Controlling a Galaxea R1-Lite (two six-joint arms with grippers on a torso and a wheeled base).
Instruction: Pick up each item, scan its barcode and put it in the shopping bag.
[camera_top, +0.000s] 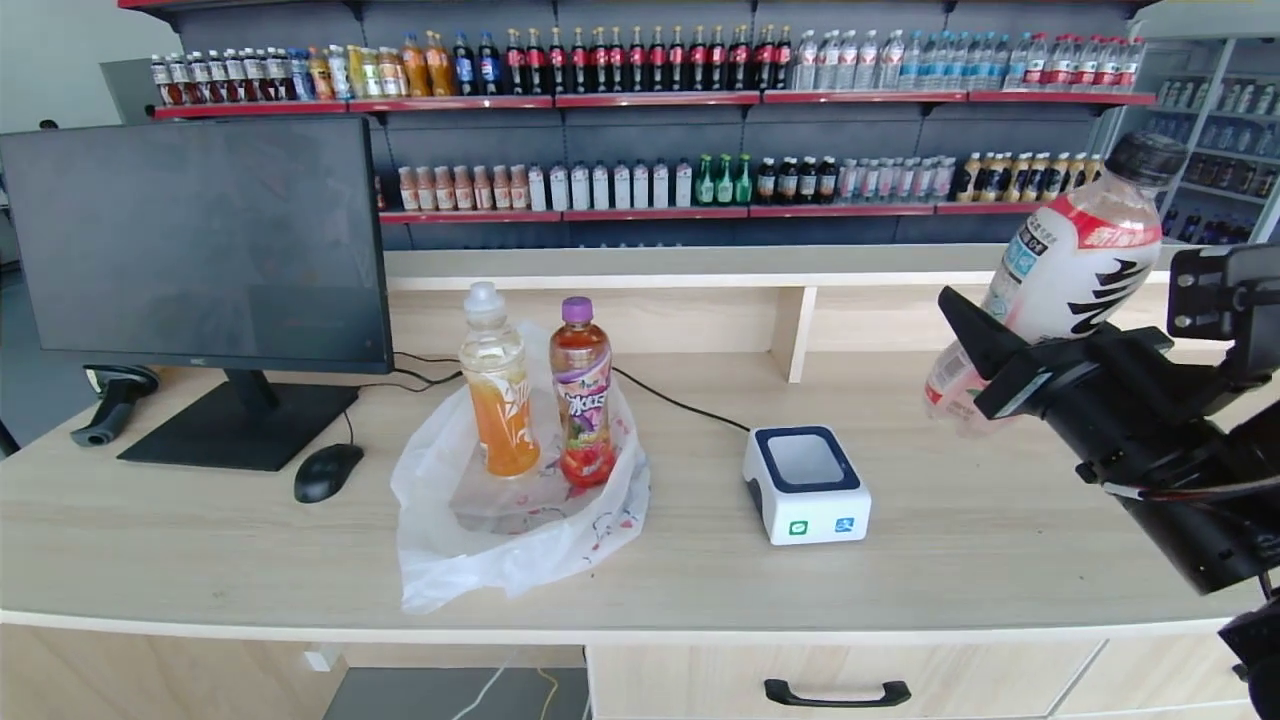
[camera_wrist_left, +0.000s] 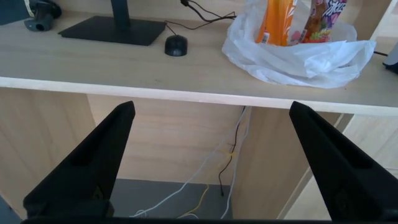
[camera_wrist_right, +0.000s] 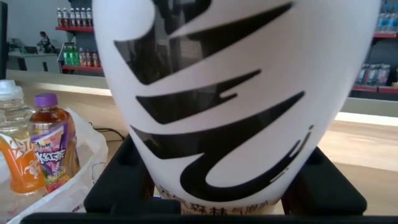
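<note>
Right fingers (camera_top: 975, 328) pinch the white bottle (camera_top: 1062, 262), tilted neck-up above the worktop (camera_top: 1000, 545), with the scanner (camera_top: 805, 482) down to their left and the bag (camera_top: 520, 545) beyond it; left fingers (camera_wrist_left: 93, 168) hang spread.

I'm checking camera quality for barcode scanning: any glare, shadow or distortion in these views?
Head view: the counter edge bows, a wide-lens bend; the scanner window shows a pale sheen. Right wrist view: the white bottle bulges, very close to the lens. Left wrist view: under the counter lies in shade.
</note>
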